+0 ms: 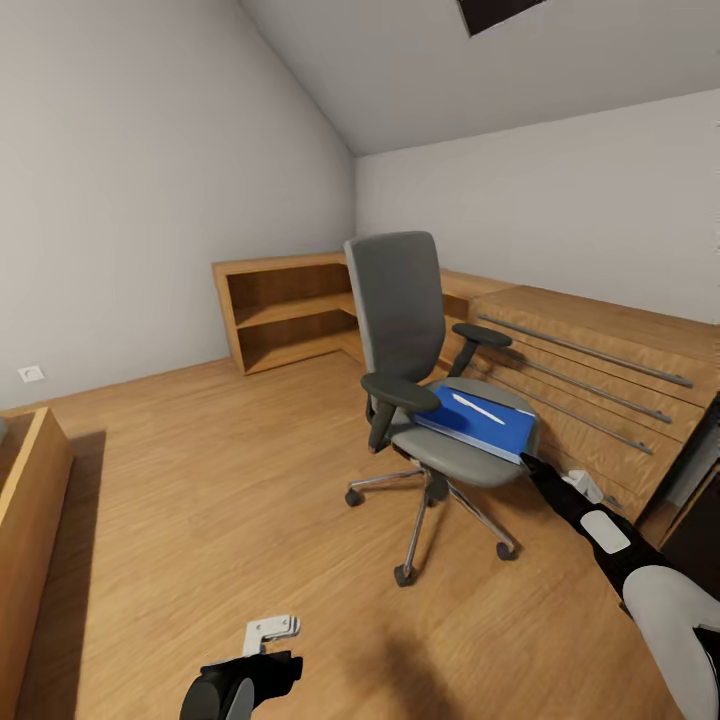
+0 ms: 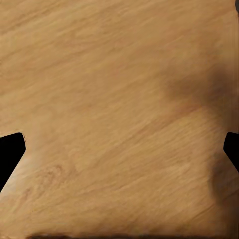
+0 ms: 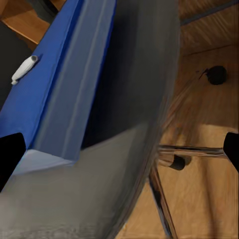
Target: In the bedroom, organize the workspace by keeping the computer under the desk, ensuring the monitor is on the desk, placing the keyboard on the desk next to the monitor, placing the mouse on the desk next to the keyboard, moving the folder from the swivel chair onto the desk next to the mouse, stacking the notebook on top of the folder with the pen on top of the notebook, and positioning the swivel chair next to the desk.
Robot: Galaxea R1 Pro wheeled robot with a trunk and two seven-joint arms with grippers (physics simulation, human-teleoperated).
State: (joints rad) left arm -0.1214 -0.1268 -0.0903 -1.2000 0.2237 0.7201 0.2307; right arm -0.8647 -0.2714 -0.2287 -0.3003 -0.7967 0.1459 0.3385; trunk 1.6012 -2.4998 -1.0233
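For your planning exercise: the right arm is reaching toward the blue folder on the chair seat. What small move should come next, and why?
Probably ease the right gripper forward so its fingers straddle the near corner of the folder. It sits open just short of that corner on the swivel chair, nothing held yet. A white pen lies loose on the folder, so go gently.

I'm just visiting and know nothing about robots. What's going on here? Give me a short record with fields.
room: attic bedroom, wood floor
chair: grey, standing mid-floor in front of low wood shelves
on the seat: blue folder with a white pen on top
right hand: open, at the folder's near corner, not gripping it
left hand: open, low over bare floor, holding nothing
desk: not in sight
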